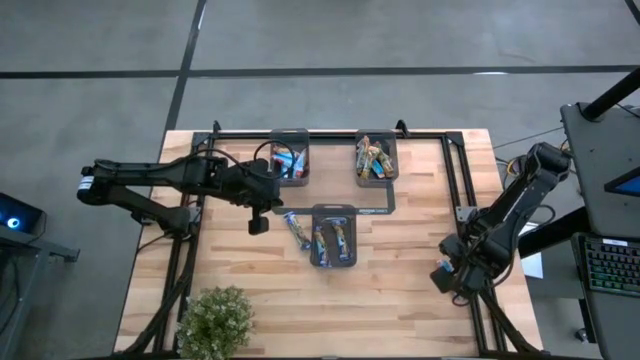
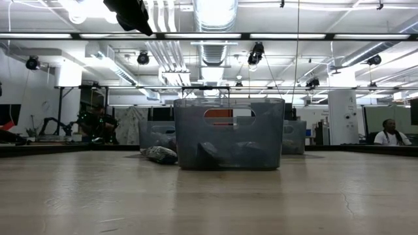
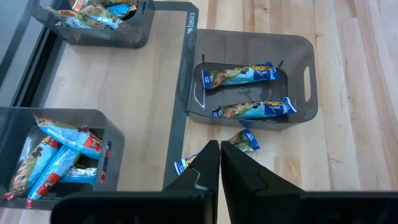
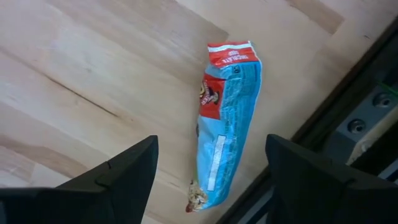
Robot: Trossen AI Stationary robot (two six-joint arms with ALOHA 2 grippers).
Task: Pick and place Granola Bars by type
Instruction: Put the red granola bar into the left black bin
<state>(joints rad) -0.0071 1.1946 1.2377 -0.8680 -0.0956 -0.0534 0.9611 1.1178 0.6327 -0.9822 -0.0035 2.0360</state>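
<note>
My right gripper (image 4: 211,180) hangs with fingers spread wide over a slim blue-and-red wrapped granola bar (image 4: 225,121) lying on the wooden table (image 4: 93,68) near its right rail, lined up to straddle it. My left gripper (image 3: 219,165) is clenched empty, hovering left of the dark grey plastic tray (image 3: 298,53) holding two blue bars.

Across the bench's (image 1: 400,290) near edge I have open wood, bar the plant (image 1: 214,322) at its near left corner; three trays (image 1: 333,236) crowd the far middle.
</note>
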